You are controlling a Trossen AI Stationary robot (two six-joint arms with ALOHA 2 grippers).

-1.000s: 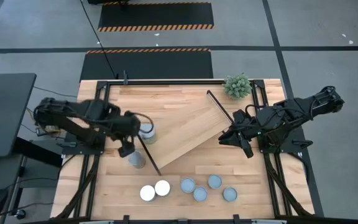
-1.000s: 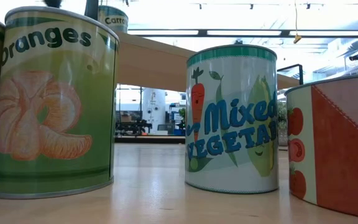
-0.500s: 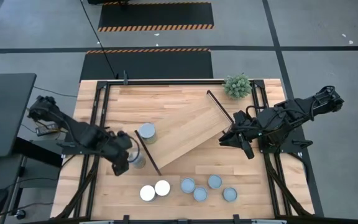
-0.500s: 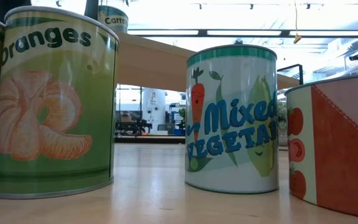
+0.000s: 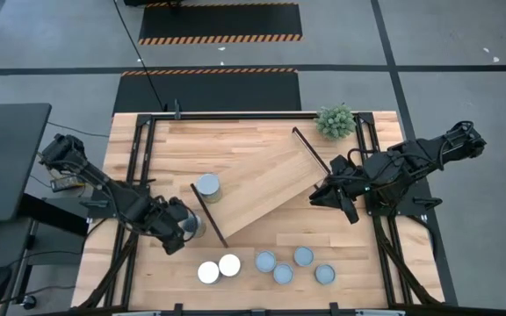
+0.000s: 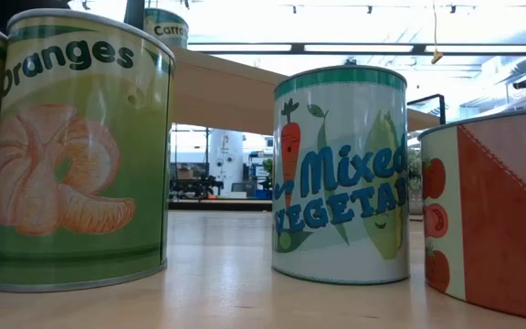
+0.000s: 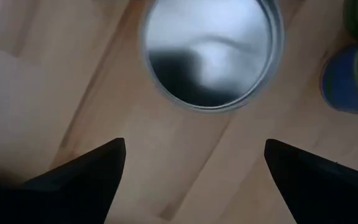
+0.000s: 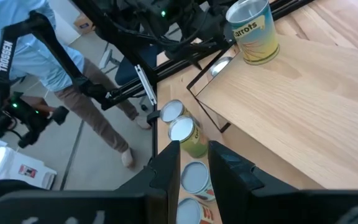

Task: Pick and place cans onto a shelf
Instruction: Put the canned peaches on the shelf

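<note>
Left end effector (image 5: 176, 235) hangs w/ fingers apart short of a can (image 7: 211, 53) standing upright on the desk (image 5: 262, 145), axis vertical, just beside the shelf (image 5: 262, 189) end. Next move is likely sideways, toward the can. Right end effector (image 5: 348, 207) waits far off, fingers nearly together.

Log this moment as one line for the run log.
left gripper: open short of can beside shelf | right gripper: waiting, nearly closed | shelf: one can
</note>
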